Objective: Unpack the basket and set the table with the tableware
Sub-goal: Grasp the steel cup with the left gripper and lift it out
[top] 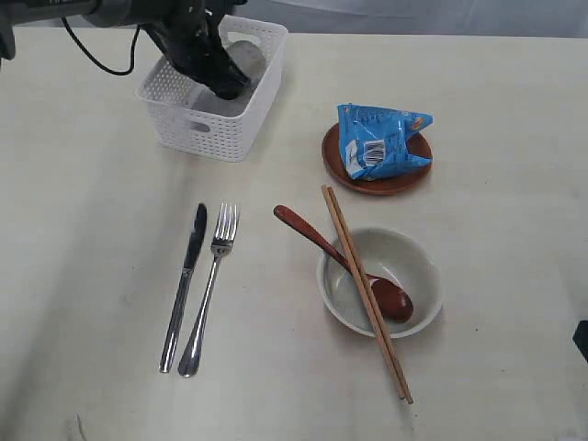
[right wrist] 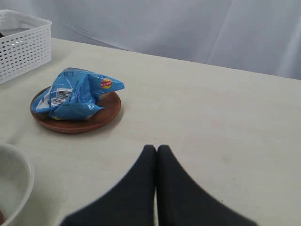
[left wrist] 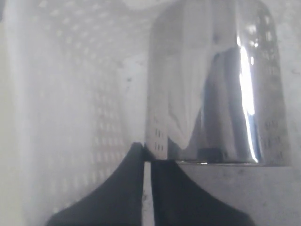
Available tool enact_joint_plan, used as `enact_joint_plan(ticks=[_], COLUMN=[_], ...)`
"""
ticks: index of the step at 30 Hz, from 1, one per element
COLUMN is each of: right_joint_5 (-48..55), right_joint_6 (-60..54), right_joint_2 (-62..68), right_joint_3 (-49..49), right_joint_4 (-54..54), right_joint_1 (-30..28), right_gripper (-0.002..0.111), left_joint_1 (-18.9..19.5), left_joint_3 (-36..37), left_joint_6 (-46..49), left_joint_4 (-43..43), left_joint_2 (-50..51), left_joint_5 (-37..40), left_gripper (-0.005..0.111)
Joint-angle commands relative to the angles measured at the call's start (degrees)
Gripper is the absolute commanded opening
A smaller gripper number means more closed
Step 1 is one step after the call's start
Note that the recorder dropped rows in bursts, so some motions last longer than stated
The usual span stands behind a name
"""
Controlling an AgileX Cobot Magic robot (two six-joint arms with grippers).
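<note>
Steel cup (left wrist: 211,84) is sitting inside the white basket (left wrist: 70,94), touching the left pincer (left wrist: 146,153) | left pincer is squeezing almost fully shut on the cup's thin edge | right pincer (right wrist: 156,149) is hanging over the table (right wrist: 221,108), shut tight, holding nothing | brown plate (right wrist: 101,115) and blue packet (right wrist: 75,94) are lying ahead of it, packet on plate

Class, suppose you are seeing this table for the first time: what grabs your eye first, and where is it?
A bright blue snack packet lies on the round brown plate right of the basket. The dark left end effector reaches down into the white basket, closed at the edge of a shiny steel cup. Nearer the camera, wooden chopsticks and a red-brown spoon lean across the pale bowl.
</note>
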Motion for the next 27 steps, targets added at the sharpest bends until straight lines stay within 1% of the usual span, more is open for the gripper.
enact_joint_plan(ticks=[1, 6, 11, 16, 23, 27], right_joint_5=[0.0, 0.0, 0.0, 0.0, 0.0, 0.0], right_joint_6=[0.2, 0.2, 0.2, 0.2, 0.2, 0.2], right_joint_2=[-0.3, -0.3, -0.3, -0.3, -0.3, -0.3], right_joint_3=[0.1, 0.1, 0.1, 0.1, 0.1, 0.1], right_joint_4=[0.0, 0.0, 0.0, 0.0, 0.0, 0.0], right_joint_1=[-0.4, -0.4, -0.4, -0.4, -0.4, -0.4], right_gripper=[0.000, 0.000, 0.000, 0.000, 0.000, 0.000], left_joint_1=[2.1, 3.2, 3.5, 3.5, 4.1, 4.1], left_joint_3=[-0.1, -0.1, -0.1, -0.1, 0.0, 2.3], left_joint_6=[-2.2, 0.0, 6.1, 5.8, 5.0, 4.8], left_joint_4=[1.6, 0.9, -7.7, -8.0, -8.9, -11.2], left_joint_2=[-1.9, -3.7, -4.6, -6.7, -12.7, -15.8], left_joint_5=[2.6, 3.8, 4.9, 6.7, 9.7, 11.7], left_gripper=[0.000, 0.000, 0.000, 0.000, 0.000, 0.000])
